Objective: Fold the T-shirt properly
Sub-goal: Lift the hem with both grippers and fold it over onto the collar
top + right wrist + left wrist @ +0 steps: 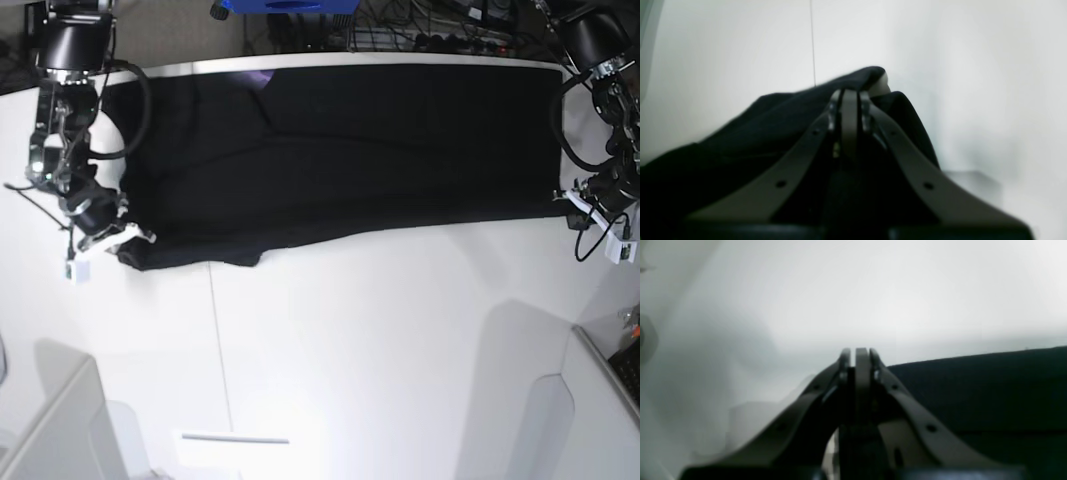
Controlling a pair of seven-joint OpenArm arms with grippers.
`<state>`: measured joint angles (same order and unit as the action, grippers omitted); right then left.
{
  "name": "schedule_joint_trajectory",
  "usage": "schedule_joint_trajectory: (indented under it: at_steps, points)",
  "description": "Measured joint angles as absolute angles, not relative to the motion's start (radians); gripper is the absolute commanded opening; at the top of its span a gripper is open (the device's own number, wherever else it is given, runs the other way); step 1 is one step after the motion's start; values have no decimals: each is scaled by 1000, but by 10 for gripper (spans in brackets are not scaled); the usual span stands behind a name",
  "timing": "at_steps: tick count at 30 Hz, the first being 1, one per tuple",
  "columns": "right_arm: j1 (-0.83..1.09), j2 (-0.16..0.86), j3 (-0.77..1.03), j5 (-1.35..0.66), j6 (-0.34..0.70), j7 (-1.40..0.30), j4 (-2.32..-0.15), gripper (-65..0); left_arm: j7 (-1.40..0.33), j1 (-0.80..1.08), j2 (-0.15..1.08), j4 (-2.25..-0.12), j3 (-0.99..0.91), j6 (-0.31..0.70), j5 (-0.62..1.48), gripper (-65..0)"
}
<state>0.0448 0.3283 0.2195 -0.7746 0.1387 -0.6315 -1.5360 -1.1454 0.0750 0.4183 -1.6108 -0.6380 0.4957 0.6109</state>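
T-shirt (pixel 340 150) spread in base; wrist shows right tool (pixel 850 95) pinching it.

Two black arms (pixel 70 120) with looping black cables at upper left and upper right of the frame; grey-brown fingers (pixel 796 166) dotted with small dark screw holes; white blocks near the wrists

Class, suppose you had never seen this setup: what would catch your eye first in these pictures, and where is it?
First, the T-shirt, a long black band stretched across the far half of the white table. Next, the two arms at its ends: the right gripper is shut on a bunched fold of cloth at the base view's left. The left gripper, also shut, sits at the shirt's other edge.
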Motion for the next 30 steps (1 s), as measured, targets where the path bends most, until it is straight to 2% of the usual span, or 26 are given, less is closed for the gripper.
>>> schedule_joint_trajectory:
  at_steps: [4, 12, 21, 30]
  points:
    - [82, 329, 257, -778, 139, -661, -1598, -650, -1149, 112, 408, -1651, -640, 495, 611, -650]
    - [197, 327, 301, -778, 139, -686, -1731, -650, -1149, 213, 405, -1714, -712, 494, 788, -650]
    - [341, 256, 390, -778, 139, -693, -1844, -650, -1152, 298, 405, -1746, -710, 495, 794, -650]
    - [411, 252, 413, -778, 139, -687, -1897, -650, -1149, 309, 406, -1814, -710, 495, 796, -650]
